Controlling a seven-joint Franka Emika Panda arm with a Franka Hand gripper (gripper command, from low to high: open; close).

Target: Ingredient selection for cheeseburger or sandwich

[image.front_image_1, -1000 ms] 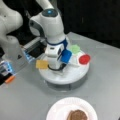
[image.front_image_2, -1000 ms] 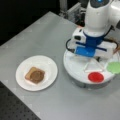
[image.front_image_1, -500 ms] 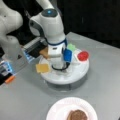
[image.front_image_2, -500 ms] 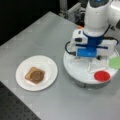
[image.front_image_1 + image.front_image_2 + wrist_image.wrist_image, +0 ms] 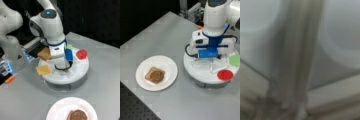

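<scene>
One Panda arm stands bent straight down over the white divided tray (image 5: 195,67), wrist vertical, gripper (image 5: 216,65) low inside the tray near its middle in both front views. Fingers mostly hidden by the hand body; can't tell how far apart the jaws are or whether they hold anything. Wrist view shows only a blurred pale divider wall and tray floor close up.

Ingredients on the tray: tan bread square (image 5: 45,53) and yellow cheese square (image 5: 43,70) toward a front view's left, red disc (image 5: 81,54) at its right, green lettuce (image 5: 235,60) on the rim at a front view's right.

White paper plate (image 5: 167,65) sits apart from the tray on the grey metal table (image 5: 157,32), holding a bread square with the brown patty (image 5: 157,75) on top.

Dark backdrop behind the table.
</scene>
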